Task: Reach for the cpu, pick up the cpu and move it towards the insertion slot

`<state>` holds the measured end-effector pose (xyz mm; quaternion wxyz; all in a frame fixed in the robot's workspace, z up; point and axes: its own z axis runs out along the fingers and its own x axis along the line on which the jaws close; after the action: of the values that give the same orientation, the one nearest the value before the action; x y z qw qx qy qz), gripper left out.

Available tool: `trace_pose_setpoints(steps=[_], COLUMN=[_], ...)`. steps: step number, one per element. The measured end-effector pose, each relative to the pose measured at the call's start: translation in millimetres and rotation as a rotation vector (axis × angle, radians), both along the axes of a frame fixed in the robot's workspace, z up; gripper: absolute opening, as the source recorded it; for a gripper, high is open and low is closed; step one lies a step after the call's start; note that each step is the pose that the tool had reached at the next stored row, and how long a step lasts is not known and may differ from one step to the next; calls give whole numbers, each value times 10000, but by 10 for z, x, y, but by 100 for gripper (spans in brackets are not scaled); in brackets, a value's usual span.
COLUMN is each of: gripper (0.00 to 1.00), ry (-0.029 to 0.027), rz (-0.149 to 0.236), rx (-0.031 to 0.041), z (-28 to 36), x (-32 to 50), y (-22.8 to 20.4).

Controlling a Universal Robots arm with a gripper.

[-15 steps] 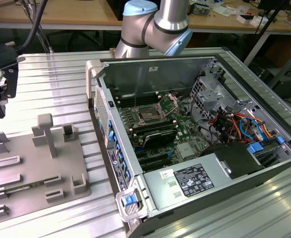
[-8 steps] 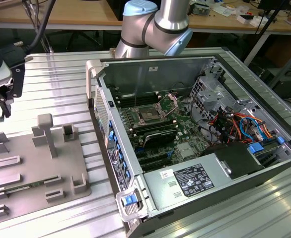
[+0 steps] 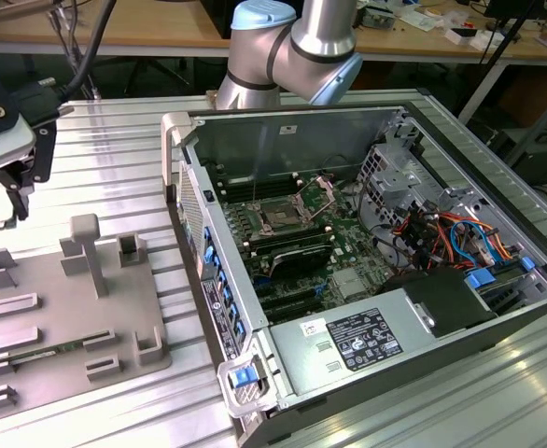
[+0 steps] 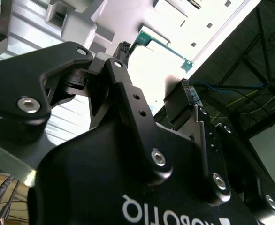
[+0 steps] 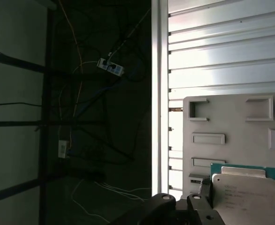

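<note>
At the exterior view's left, the gripper hangs above the far left part of a grey plate with raised holders. The plate lies on the ribbed metal table.

The cpu is directly at the tip of the gripper, very near to it. In the first wrist view its pale silver top faces the camera and a thin green rim shows along one edge. It is almost square, so I cannot name a long axis. Its sides run in line with the edges of the grey plate behind it. In the second wrist view it appears as a bright square with a green edge, just beyond the black gripper body. The gripper clamps the cpu. The cpu is lifted from the plate.

The insertion slot sits inside the open computer case at the exterior view's right, well apart from the gripper and the cpu. Its metal bracket stands open at its far side. The arm passes behind the far wall of the case.
</note>
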<state>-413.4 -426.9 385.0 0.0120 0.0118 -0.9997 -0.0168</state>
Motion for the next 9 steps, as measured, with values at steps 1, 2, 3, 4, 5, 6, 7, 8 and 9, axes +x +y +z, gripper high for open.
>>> trace_pose_setpoints(steps=[1, 2, 3, 4, 5, 6, 7, 8, 9], gripper=[55, 55, 55, 55, 55, 55, 55, 55, 55], ry=[0, 0, 1, 0, 0, 0, 0, 0, 1], rz=[0, 1, 1, 0, 0, 0, 0, 0, 0], rx=[0, 0, 0, 0, 0, 0, 0, 0, 0], z=[0, 0, 0, 0, 0, 0, 0, 0, 0], x=[13, 26, 33, 40, 56, 64, 80, 88, 97], y=[0, 0, 0, 0, 0, 0, 0, 0, 0])
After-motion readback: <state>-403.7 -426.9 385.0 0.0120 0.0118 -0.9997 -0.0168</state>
